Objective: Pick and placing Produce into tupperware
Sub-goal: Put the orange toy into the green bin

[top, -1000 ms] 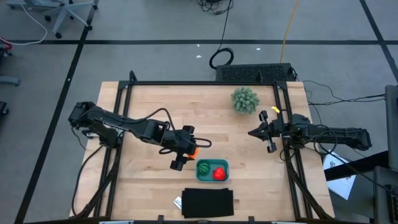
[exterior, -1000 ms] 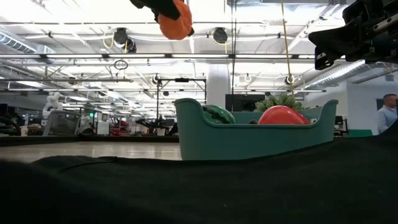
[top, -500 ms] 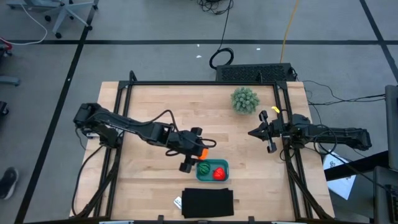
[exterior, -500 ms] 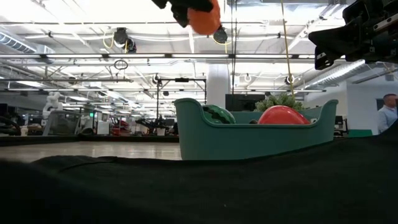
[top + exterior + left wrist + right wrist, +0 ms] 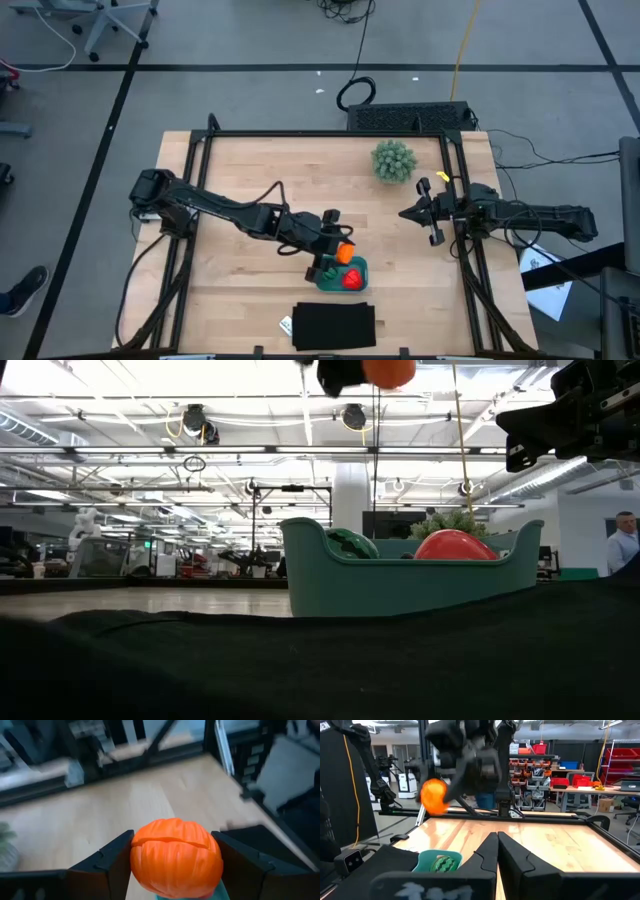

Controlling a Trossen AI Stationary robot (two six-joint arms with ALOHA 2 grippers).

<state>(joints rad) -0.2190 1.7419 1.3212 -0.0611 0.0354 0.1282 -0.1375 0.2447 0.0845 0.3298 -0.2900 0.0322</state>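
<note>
While your left gripper [image 5: 336,258] pinches the orange ball [image 5: 344,254] in the air above the tub [image 5: 342,287], the green [image 5: 328,272] and red [image 5: 352,280] fruit lie inside; your right gripper [image 5: 408,213] waits pressed shut by the table's right edge.

Overhead and table-level cameras (plus wrist views) share the tupperware [image 5: 342,275].

The left arm is reaching across the table, its left gripper [image 5: 334,256] clamping an orange ball [image 5: 344,254]. The right gripper [image 5: 407,214] is waiting at the right edge, fingers closed.
</note>
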